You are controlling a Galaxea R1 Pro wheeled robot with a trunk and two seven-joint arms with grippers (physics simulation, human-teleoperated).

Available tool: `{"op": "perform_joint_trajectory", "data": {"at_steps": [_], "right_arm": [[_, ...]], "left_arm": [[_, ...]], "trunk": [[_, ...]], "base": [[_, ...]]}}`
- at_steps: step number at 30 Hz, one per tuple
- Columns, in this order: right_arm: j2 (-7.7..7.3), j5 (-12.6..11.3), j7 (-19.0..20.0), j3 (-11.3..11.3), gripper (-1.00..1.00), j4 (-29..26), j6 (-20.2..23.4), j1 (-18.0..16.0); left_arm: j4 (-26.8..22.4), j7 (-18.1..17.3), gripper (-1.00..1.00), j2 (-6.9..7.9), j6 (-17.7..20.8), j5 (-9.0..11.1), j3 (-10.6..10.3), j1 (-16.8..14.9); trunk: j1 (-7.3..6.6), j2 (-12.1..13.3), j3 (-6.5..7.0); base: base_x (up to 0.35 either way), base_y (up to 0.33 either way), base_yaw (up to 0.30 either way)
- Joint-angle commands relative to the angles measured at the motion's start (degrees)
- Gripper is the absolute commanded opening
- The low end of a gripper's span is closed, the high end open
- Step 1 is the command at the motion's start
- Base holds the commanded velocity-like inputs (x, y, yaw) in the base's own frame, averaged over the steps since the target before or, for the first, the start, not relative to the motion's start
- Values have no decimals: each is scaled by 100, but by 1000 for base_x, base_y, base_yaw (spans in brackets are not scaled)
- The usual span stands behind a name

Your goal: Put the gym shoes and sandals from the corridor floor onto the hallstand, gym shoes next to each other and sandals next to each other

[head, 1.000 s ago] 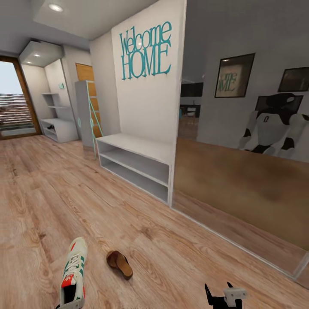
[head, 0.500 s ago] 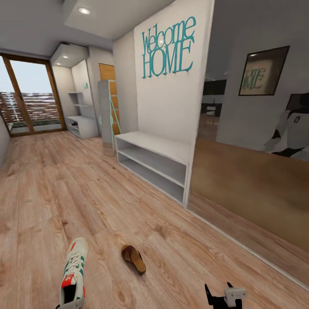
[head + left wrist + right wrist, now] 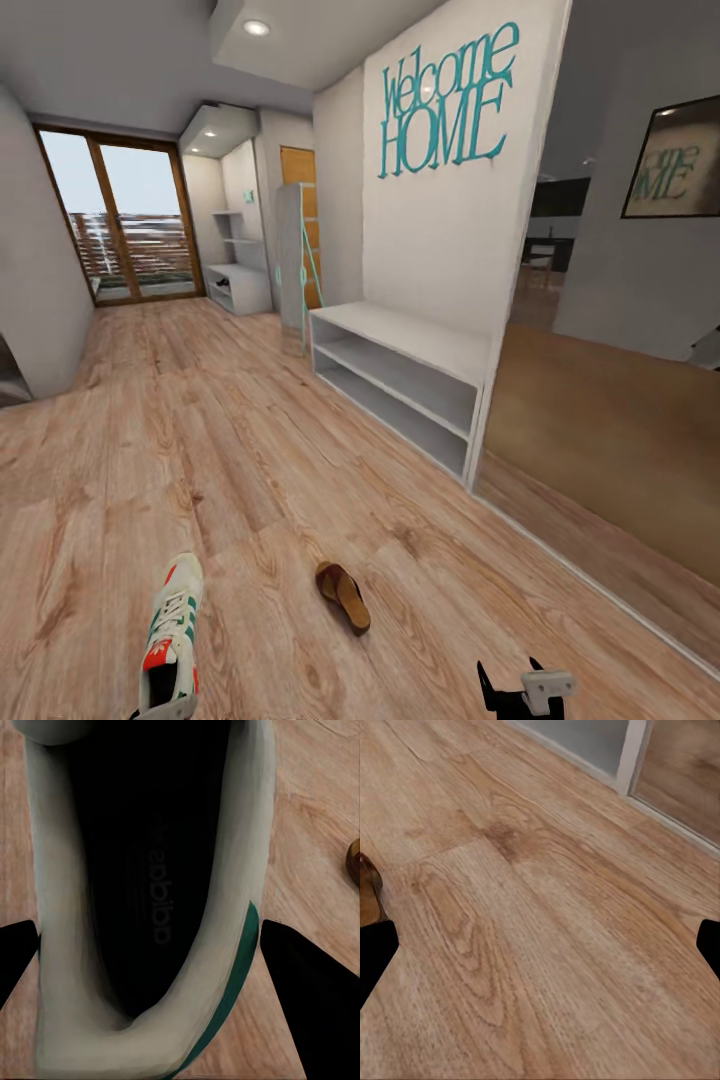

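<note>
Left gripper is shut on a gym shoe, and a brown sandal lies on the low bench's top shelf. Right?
Not quite. The left gripper is shut on the gym shoe, but the head view shows the sandal lying on the corridor floor, well short of the bench.

One gym shoe (image 3: 170,640) shows near the corridor floor's (image 3: 200,450) near edge, and one sandal (image 3: 343,596) lies beside it. One white bench-cabinet (image 3: 400,385) stands along the wall, and what looks like one hallstand (image 3: 238,270) stands at the far end.
</note>
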Motion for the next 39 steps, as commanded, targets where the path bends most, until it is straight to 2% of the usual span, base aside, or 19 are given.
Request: {"op": "perform_joint_trajectory", "data": {"at_steps": [1,19,39], "right_arm": [[-5,-60,28,28,100,3,-19,-2],[-5,-60,28,28,100,11,-19,-2],[-5,-60,28,30,100,3,-19,-2]], "left_arm": [[5,8,-100,0,-19,11,-5,-6],[-1,8,-100,0,-19,4,-5,-7],[1,8,-100,0,-19,11,-5,-7]], "trunk": [[-1,-2,-9],[-1,-2,-80],[-1,-2,-169]], "base": [[0,0,272],[5,-1,272],[217,-176,258]]}}
